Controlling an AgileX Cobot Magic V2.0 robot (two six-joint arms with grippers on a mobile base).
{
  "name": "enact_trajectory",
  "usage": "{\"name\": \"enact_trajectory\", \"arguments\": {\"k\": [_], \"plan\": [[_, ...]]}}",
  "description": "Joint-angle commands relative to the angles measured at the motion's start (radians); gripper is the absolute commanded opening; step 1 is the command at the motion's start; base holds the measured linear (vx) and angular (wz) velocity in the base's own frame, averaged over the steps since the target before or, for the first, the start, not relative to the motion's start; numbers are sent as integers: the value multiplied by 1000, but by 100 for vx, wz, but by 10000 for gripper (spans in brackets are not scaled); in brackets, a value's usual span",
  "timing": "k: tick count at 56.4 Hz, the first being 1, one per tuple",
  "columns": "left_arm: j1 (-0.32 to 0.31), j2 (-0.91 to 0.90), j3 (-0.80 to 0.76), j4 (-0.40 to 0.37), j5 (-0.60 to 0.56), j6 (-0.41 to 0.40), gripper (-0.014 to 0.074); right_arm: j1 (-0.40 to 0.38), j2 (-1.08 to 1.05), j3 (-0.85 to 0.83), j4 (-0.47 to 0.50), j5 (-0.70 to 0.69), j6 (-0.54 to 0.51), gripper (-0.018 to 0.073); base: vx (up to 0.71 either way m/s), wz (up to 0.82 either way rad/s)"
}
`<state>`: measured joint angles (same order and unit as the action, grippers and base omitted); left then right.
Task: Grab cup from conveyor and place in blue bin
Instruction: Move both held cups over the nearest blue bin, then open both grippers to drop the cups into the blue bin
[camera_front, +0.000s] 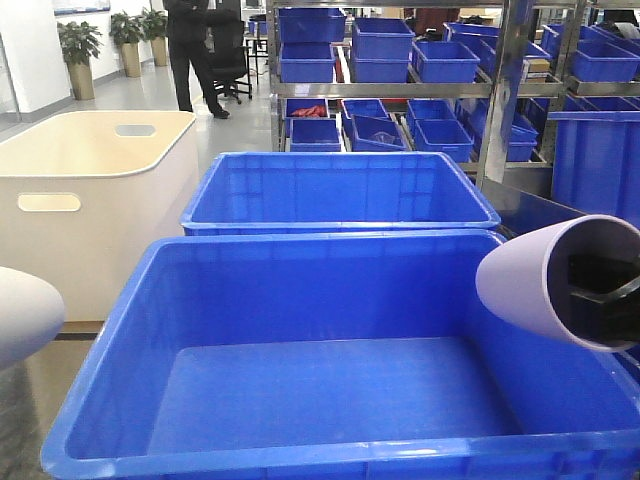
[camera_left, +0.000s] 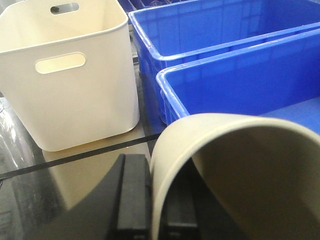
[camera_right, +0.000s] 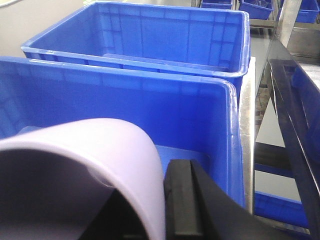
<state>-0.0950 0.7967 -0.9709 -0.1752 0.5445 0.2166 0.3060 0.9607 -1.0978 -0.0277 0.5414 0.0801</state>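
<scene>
Two cups are held. A lilac cup lies on its side in the air over the right rim of the near blue bin. My right gripper is shut on its wall, one finger outside and the other inside. A cream cup shows at the left edge of the front view as a pale cup, beside the bin's left side. My left gripper is shut on its wall, with a black finger outside. The conveyor's side frame shows at the right.
A second big blue bin stands right behind the near one. A cream tub with handle cutouts is at the left. Steel shelving with small blue bins fills the back right. A person stands far back.
</scene>
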Motion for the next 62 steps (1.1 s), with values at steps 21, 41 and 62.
{"name": "enact_trajectory", "arguments": {"k": [21, 41, 62], "plan": [[-33, 73, -36, -205, -302, 127, -7, -1, 43, -28, -1, -112, -3, -9, 0, 0], [-255, 264, -36, -604, -357, 542, -7, -1, 130, -28, 62, -214, -3, -8, 0, 0], [-322, 398, -35, -646, -410, 547, 99, -1, 201, -28, 62, -166, -3, 71, 0, 0]]}}
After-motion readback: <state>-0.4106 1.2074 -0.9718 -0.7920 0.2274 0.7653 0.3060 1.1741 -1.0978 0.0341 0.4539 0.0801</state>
